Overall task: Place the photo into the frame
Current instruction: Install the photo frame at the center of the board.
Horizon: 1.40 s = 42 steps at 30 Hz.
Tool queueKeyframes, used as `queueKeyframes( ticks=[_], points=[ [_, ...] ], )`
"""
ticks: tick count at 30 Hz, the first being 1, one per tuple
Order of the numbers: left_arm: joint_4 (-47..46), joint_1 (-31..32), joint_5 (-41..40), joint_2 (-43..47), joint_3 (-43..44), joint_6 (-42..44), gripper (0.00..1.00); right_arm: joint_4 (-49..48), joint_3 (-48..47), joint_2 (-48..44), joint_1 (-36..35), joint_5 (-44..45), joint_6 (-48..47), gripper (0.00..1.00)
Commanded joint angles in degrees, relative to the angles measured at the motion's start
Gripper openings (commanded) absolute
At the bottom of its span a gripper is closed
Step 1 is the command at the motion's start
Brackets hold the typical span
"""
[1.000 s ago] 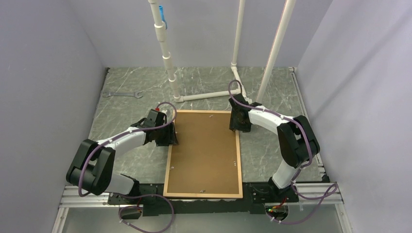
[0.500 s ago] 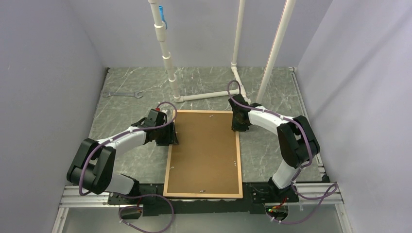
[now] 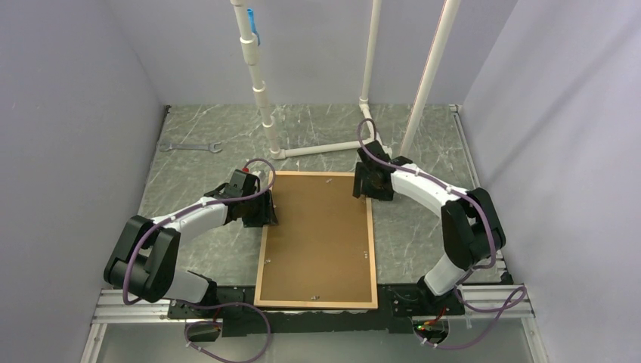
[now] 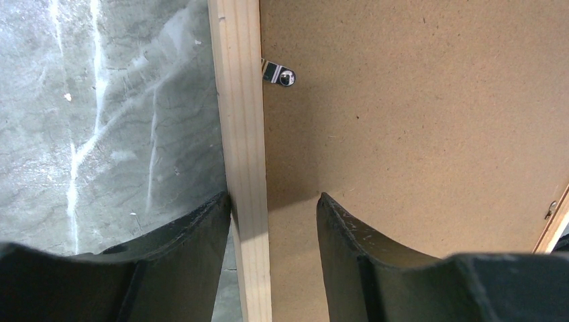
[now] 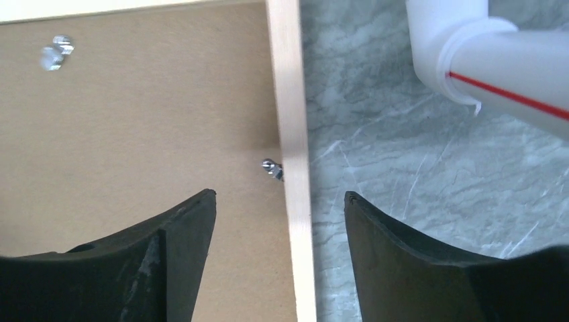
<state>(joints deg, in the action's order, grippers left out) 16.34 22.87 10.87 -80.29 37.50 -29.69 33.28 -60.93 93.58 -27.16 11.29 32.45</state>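
- The frame [image 3: 317,305] is lying flat on the grey marbled surface [image 3: 204,166], filling the centre of the top view, with its short end reaching the lower edge of the surface by the arm bases.
- Its thin, pale wooden strips are forming a tall rectangle, and it is lying back side up.
- A plain brown hardboard backing panel [image 3: 317,234] is sitting inside the strips, covering the whole opening.
- Small metal turn clips [image 4: 278,72] are sticking from the strips over the panel's edge; 1 is showing in the upper middle of the left wrist view, and another is sitting at the centre of the right wrist view.
- The left claw [image 3: 266,218] is standing open at the frame's left strip, near its upper left corner. Its 2 fingers are straddling the strip, the outer one touching the wood's outer edge and the inner one hanging apart over the panel.
- The right claw [image 3: 368,190] is standing open at the upper right corner, its fingers spreading wide on either side of the right strip, neither touching it.
- A white pipe [image 5: 483,60] with a red line is lying in the upper right of the right wrist view.
- A wrench [image 3: 190,147] is resting on the surface in the upper left, well apart from the frame.
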Motion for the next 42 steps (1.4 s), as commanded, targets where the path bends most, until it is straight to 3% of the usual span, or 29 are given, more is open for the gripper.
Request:
queueKeyframes(
  ticks=[1,10,16,26,42],
  points=[
    [1.6,0.5,-0.9,-1.3,-1.0,0.2,0.56,0.6,-4.4,-3.2,-1.7,-1.0,-0.7,0.75],
    [1.2,0.5,-0.8,-1.7,-1.4,0.2,0.56,1.7,-15.3,5.6,-3.3,1.6,-4.9,0.81],
    [1.3,0.5,-0.8,-2.4,-1.3,0.6,0.56,2.1,-23.5,14.6,-3.3,2.3,-11.2,0.99],
    [1.7,0.5,-0.4,-2.9,-1.0,1.2,0.45,0.8,-27.9,21.8,-2.1,-5.7,-17.9,0.99],
    [0.9,0.5,0.5,-4.7,-1.3,1.3,0.45,3.8,-32.1,28.3,-1.8,-9.7,-28.9,0.99]
  ],
)
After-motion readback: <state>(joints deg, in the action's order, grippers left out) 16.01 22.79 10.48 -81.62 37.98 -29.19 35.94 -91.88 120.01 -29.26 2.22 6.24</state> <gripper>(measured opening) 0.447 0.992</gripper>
